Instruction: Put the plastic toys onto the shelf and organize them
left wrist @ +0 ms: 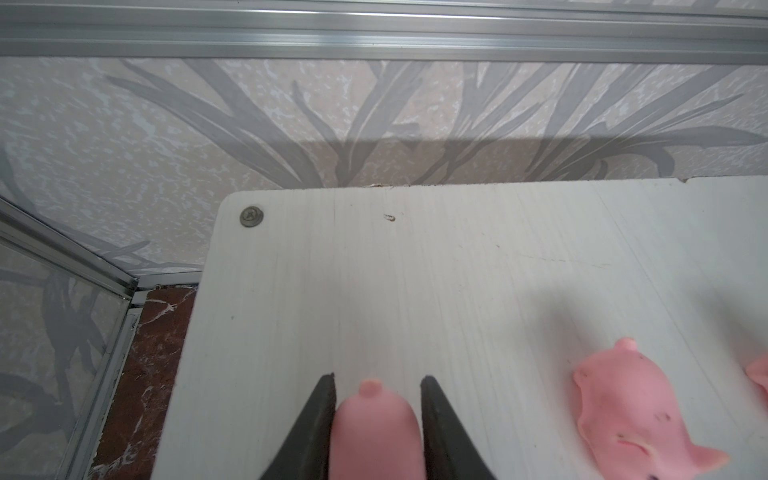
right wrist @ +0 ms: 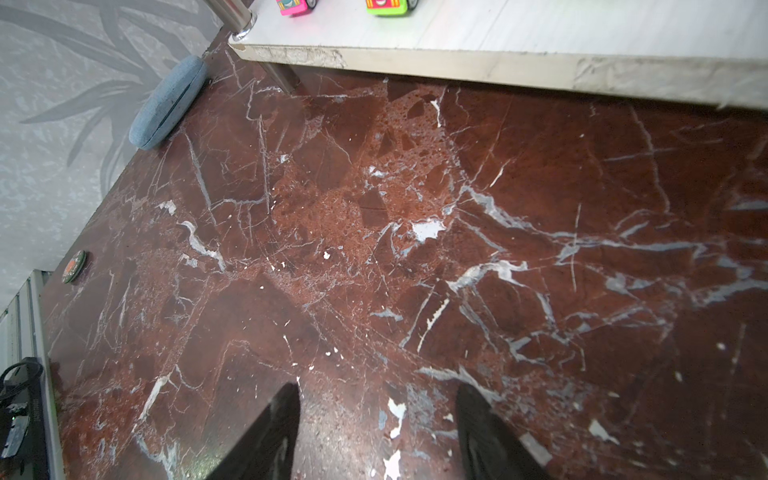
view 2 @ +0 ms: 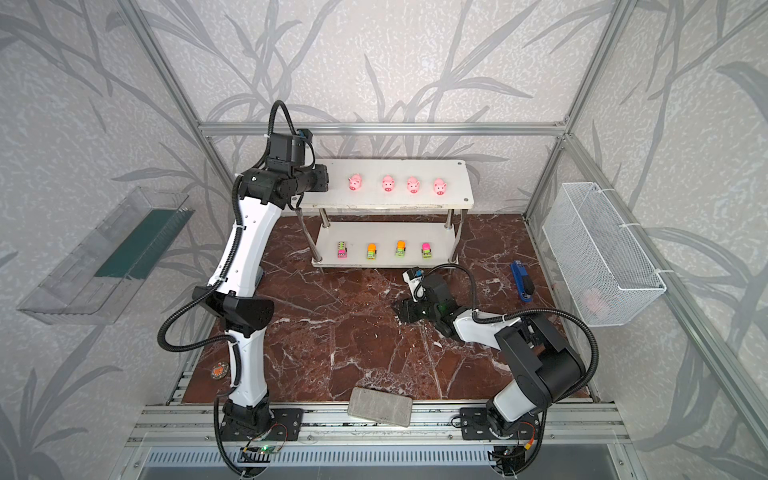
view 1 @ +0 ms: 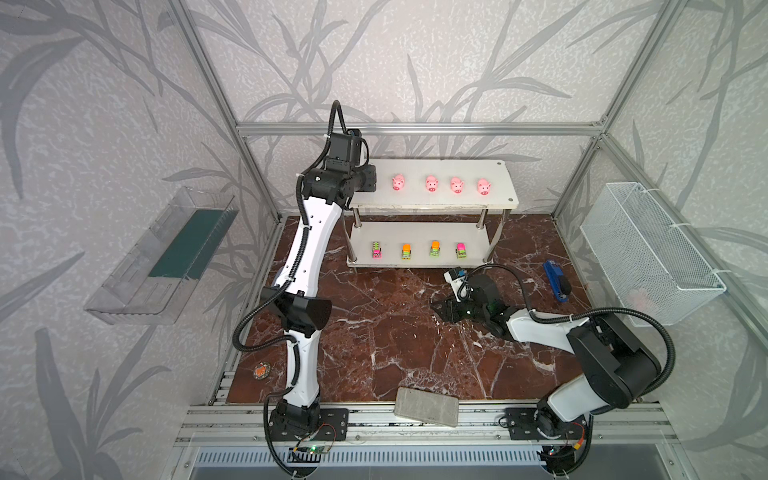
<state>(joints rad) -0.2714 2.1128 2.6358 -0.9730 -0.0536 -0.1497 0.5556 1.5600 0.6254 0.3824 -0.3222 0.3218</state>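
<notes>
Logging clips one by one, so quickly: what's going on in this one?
The left gripper is closed on a pink pig at the left end of the shelf, top tier, beside a row of four pigs. Four toy trucks line the lower tier. The right gripper hangs open and empty over the marble table.

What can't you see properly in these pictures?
- Fifth pig: face cut off by the left wrist view's edge; left arm hides it in both top views.
- Pink thing in wire basket: blurred behind mesh, both top views.
- Round disc: picture too small, both top views.
</notes>
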